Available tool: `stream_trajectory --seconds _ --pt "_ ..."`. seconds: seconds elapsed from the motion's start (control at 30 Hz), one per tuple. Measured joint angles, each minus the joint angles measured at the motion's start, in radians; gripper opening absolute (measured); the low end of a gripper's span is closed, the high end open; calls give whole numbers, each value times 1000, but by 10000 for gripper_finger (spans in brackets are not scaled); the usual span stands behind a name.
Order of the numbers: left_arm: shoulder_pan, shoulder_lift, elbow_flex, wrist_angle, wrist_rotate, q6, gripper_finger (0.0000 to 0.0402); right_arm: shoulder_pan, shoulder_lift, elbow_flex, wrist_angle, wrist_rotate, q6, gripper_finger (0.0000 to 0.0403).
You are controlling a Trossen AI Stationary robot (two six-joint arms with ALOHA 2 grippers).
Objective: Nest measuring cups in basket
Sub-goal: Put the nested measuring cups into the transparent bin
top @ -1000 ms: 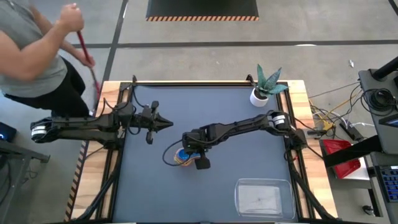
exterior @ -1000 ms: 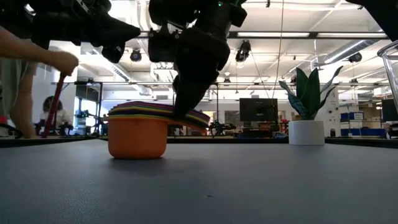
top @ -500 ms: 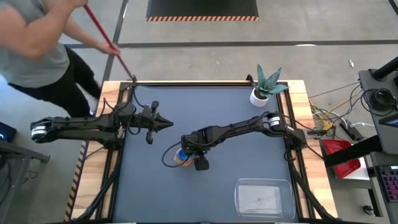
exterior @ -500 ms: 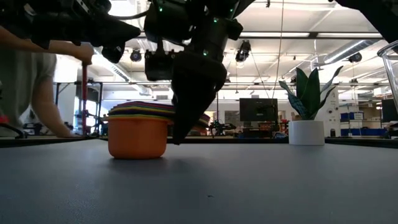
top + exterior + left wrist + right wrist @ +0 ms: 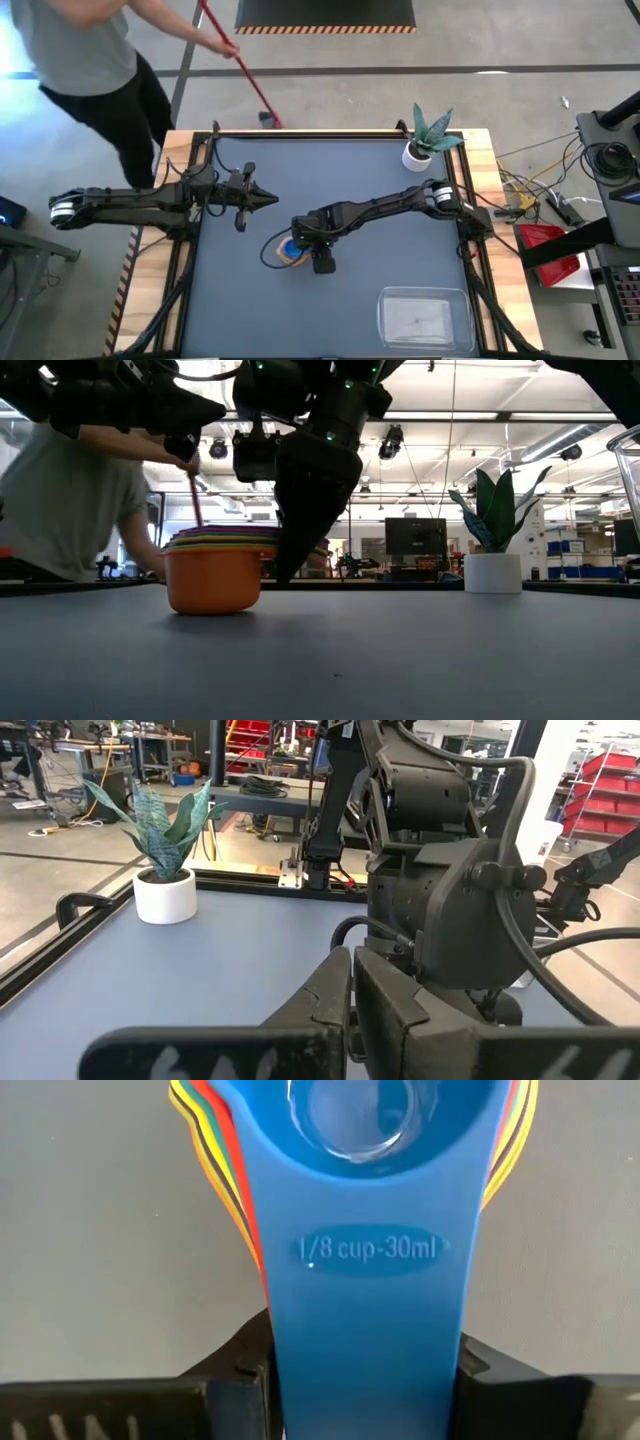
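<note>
Measuring cups (image 5: 213, 565) sit nested mid-surface, their stacked handles clamped between the closed fingers of the right end effector (image 5: 318, 258), blue cup (image 5: 370, 1230) on top. Left end effector (image 5: 262, 199) hovers nearby, fingers together and empty; the basket (image 5: 425, 320) lies well apart.

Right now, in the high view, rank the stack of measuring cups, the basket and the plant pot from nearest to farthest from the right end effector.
1. Stack of measuring cups: at the right end effector, its handles between the fingers, mid-table.
2. Basket: near edge of the table, to the right.
3. Plant pot: far right corner; only slightly farther than the basket.
</note>
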Motion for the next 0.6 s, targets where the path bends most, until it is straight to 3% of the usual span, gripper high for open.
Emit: stream_trajectory --seconds 0.5,0.6 --pt "0 0 0 0 0 0 0 9 0 0 -47 1 66 128" --pt "0 0 0 0 0 0 0 9 0 0 -47 2 63 154"
